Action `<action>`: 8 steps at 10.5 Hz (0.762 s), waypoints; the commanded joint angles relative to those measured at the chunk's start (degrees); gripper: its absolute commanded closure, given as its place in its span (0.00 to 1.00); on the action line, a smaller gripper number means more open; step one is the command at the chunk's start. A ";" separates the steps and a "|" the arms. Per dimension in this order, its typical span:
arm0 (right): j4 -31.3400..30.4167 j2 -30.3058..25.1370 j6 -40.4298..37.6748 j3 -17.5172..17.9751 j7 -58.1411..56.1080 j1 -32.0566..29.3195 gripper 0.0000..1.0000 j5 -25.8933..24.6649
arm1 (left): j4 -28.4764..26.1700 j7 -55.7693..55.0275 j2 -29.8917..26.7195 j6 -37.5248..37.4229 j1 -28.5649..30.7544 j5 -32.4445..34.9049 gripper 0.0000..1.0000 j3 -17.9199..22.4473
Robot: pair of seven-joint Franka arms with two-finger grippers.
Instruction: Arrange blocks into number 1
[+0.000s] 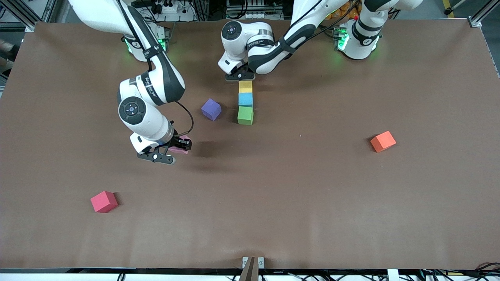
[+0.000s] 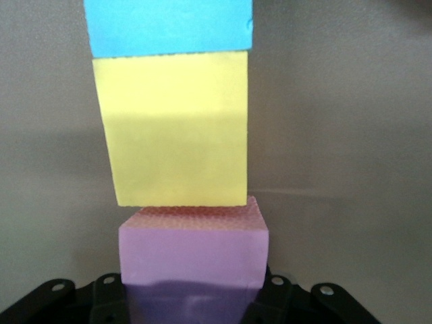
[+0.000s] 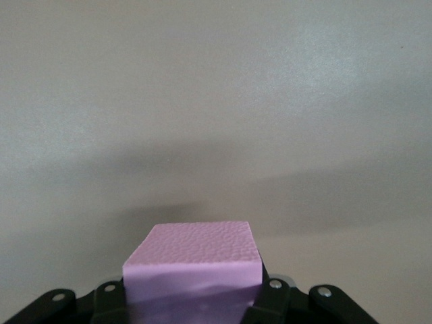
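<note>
Three blocks lie in a straight touching column: yellow (image 1: 245, 86), then blue (image 1: 245, 99), then green (image 1: 245, 115) nearest the front camera. My left gripper (image 1: 240, 76) stands at the yellow end of the column, shut on a light pink block (image 2: 194, 251). That block sits right against the yellow block (image 2: 174, 128), with blue (image 2: 169, 27) after it; the front view hides it under the hand. My right gripper (image 1: 179, 147) hangs above bare table toward the right arm's end, shut on the other pink block (image 1: 178, 150) (image 3: 194, 264).
A purple cube (image 1: 211, 109) lies beside the column, toward the right arm's end. An orange cube (image 1: 383, 141) sits toward the left arm's end. A red cube (image 1: 104, 201) lies nearer the front camera than the right gripper's spot.
</note>
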 commanded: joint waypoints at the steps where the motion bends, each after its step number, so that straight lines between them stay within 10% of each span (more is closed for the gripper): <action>1: -1.38 -1.19 0.74 0.60 -0.82 -0.61 0.48 0.06 | -0.75 -1.20 -0.42 1.07 0.31 0.88 1.00 0.02; 8: -0.41 -0.05 0.91 0.51 -0.73 -0.08 0.48 0.49 | -1.10 -1.12 0.11 2.30 0.31 1.23 1.00 0.81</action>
